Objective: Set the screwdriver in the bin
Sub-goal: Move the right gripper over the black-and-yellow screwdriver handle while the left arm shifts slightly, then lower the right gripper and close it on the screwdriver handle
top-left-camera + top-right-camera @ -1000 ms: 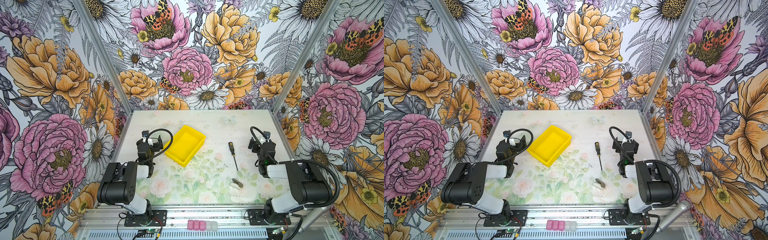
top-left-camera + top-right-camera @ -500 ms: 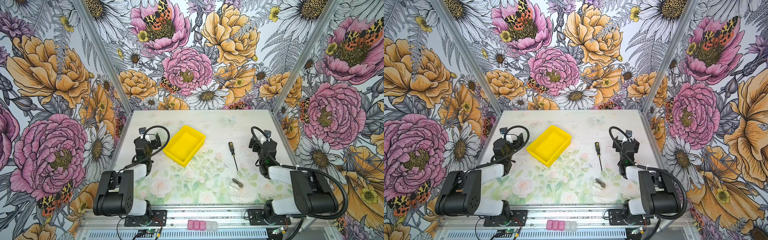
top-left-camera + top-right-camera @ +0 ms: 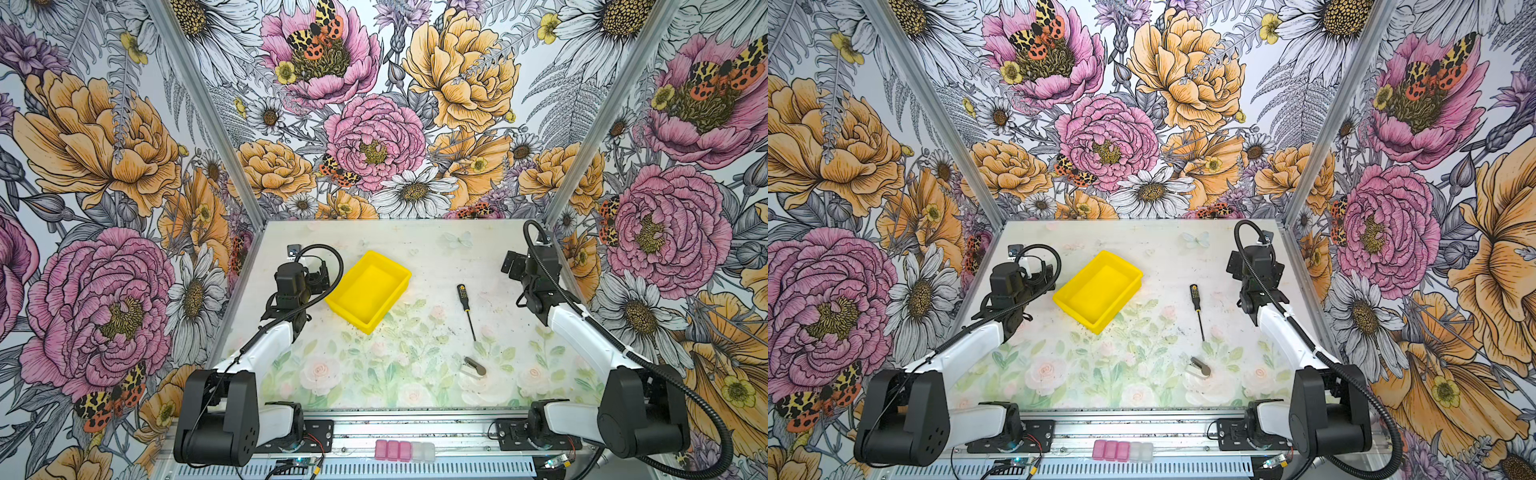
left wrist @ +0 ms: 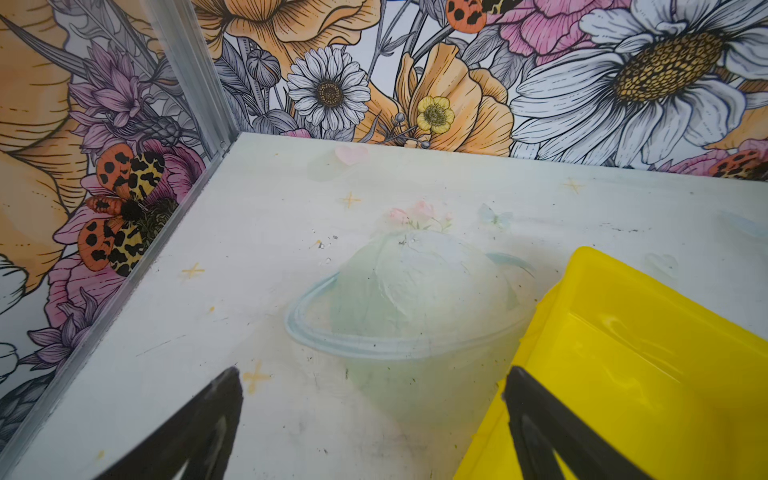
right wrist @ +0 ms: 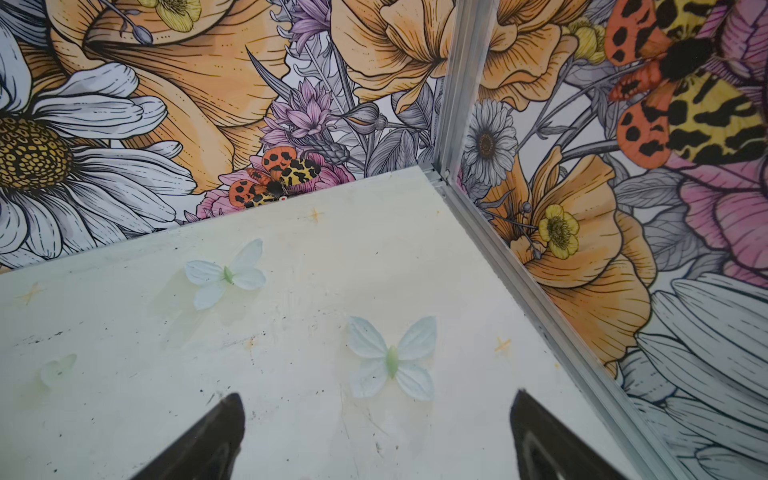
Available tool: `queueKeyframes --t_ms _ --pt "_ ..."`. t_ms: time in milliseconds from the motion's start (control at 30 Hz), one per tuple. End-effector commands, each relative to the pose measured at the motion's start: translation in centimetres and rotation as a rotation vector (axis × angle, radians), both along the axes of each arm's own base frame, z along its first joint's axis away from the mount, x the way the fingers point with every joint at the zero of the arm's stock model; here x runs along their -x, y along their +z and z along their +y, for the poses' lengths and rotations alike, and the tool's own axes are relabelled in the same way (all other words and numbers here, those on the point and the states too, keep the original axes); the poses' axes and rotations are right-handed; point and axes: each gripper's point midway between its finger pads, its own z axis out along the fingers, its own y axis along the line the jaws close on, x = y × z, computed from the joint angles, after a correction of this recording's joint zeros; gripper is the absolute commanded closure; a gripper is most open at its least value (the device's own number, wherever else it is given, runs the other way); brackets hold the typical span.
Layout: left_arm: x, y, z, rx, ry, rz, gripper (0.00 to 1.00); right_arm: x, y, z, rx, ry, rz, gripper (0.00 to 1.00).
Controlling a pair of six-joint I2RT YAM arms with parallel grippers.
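Observation:
The screwdriver (image 3: 465, 309) (image 3: 1196, 309), black-handled with a thin dark shaft, lies loose on the table right of centre. Its handle points toward the back wall. The empty yellow bin (image 3: 365, 291) (image 3: 1098, 291) (image 4: 644, 365) sits turned at an angle, left of the screwdriver. My left gripper (image 3: 318, 276) (image 4: 372, 374) hangs open beside the bin's left corner, one finger in front of its wall. My right gripper (image 3: 515, 266) (image 5: 378, 397) stands open over bare table near the back right, to the right of the screwdriver and apart from it.
A small grey-and-white stapler-like object (image 3: 473, 368) (image 3: 1199, 368) lies near the screwdriver's tip, toward the front. Pink and white blocks (image 3: 405, 451) sit on the front rail. Flowered walls and aluminium posts close off the left, right and back of the table.
Both arms have stretched out, carrying their grippers a little toward the back wall. The screwdriver, the bin and the stapler-like object have not moved.

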Motion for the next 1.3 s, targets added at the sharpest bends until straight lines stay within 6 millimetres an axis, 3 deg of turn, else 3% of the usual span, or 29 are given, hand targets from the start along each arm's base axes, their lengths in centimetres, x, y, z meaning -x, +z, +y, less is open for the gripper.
queueKeyframes --t_ms 0,233,467,700,933,1267 --pt "1.5 -0.9 -0.4 0.106 0.024 0.112 0.01 2.0 -3.9 1.7 -0.114 -0.008 0.205 0.0" --pt "2.1 -0.5 -2.3 0.277 -0.024 0.161 0.01 1.8 -8.4 7.0 -0.31 0.073 0.393 0.01" --pt "2.9 -1.1 -3.0 0.348 -0.054 0.193 0.01 0.4 -10.3 12.0 -0.319 0.173 0.471 0.01" --pt "3.6 -0.9 -4.2 0.355 -0.099 0.182 0.01 -0.4 -12.2 14.9 -0.318 0.217 0.527 0.07" --pt "4.2 -1.1 -4.4 0.349 -0.111 0.187 0.01 -0.9 -14.0 15.9 -0.287 0.22 0.565 0.26" --pt "4.6 -0.8 -4.9 0.354 -0.136 0.174 0.01 -0.5 -15.6 15.5 -0.241 0.206 0.603 0.39"
